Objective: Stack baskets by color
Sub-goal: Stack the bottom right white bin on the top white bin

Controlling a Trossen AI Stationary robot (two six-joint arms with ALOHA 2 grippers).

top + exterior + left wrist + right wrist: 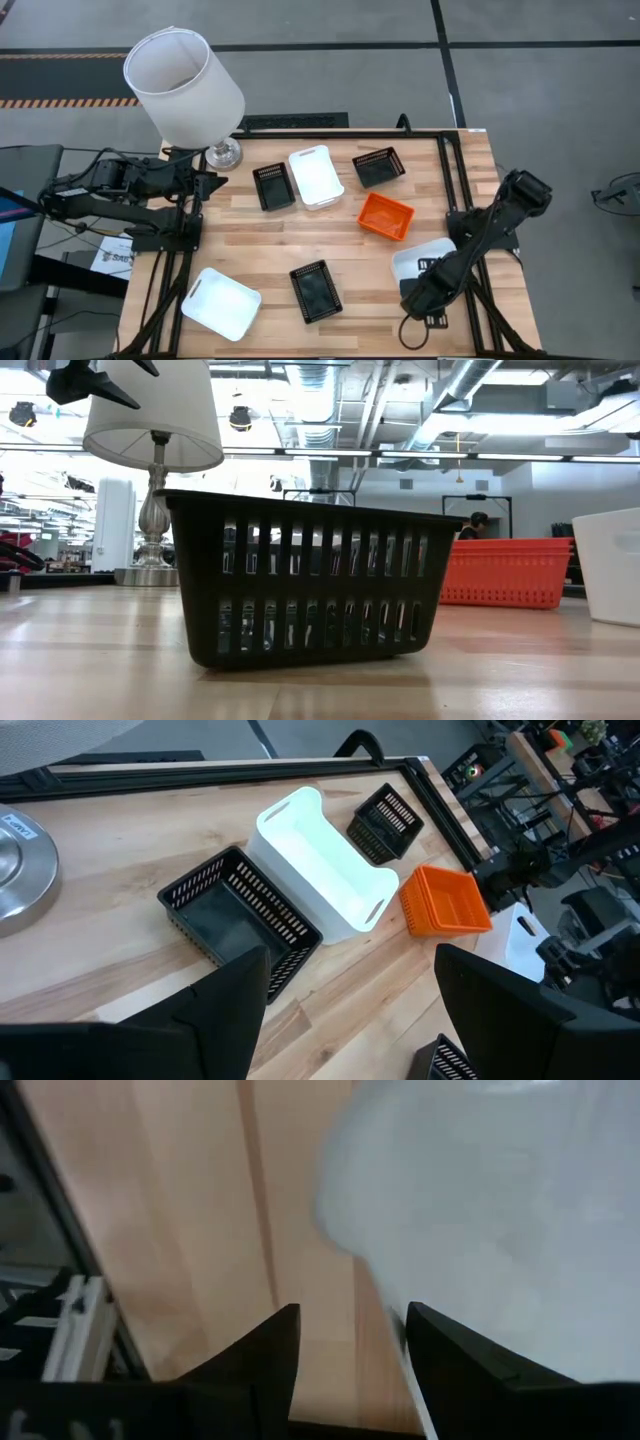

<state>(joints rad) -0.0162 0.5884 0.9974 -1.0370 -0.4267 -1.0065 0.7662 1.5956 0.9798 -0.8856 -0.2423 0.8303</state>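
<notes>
Lamp [185, 85] beside parked, open left gripper [215, 183]; right gripper [425, 290] open astride white basket [425, 260] rim, grip unconfirmed.

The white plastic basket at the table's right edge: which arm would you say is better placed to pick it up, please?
The right: its gripper hangs open right at that white plastic basket, while the left gripper waits open across the table beside the lamp.

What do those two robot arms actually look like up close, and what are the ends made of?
Both are slim, matte black, jointed arms with black cables trailing alongside. Each ends in a claw: the left claw and right claw have two flat, dark, wedge-shaped fingers. No coloured markings show.
</notes>
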